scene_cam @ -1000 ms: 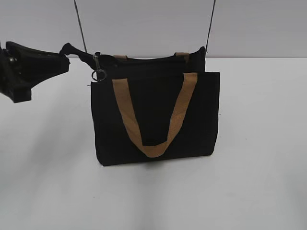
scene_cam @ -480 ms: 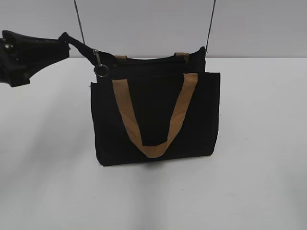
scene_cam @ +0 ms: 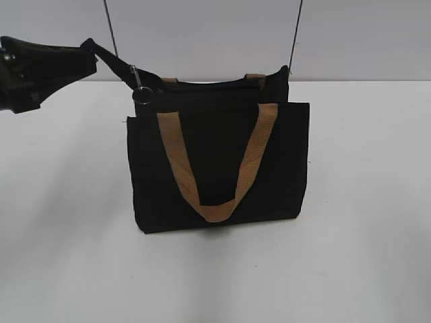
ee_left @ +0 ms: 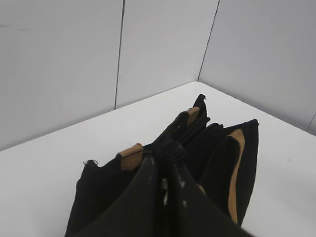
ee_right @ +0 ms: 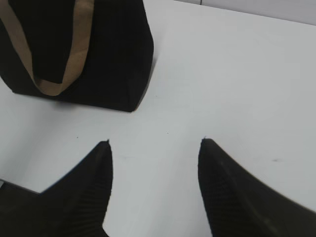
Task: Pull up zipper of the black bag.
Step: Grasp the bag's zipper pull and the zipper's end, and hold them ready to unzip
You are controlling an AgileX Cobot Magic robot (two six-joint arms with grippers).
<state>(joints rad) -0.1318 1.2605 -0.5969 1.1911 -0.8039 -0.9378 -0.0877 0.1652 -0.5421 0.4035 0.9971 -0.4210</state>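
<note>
The black bag [scene_cam: 217, 176] stands upright on the white table, a tan strap handle [scene_cam: 214, 202] hanging down its front. The zipper [scene_cam: 209, 83] runs along its top edge. Its silver pull [scene_cam: 137, 76] and round ring [scene_cam: 143, 92] sit at the top left corner. My left gripper [scene_cam: 89, 48] is shut on the black fabric tail of the zipper, stretched taut up and left of the pull. In the left wrist view the fingers [ee_left: 148, 192] pinch that tail above the bag [ee_left: 98, 197]. My right gripper [ee_right: 155, 142] is open and empty over the table, near the bag's lower corner [ee_right: 133, 94].
The white table [scene_cam: 363, 202] extends around the bag. A white wall with thin dark seams [scene_cam: 112, 33] stands close behind it. The right arm does not show in the exterior view.
My left gripper has risen, lifting the zipper tail taut. The pull and ring have moved up and slightly right. The bag has not moved, but the right gripper has.
</note>
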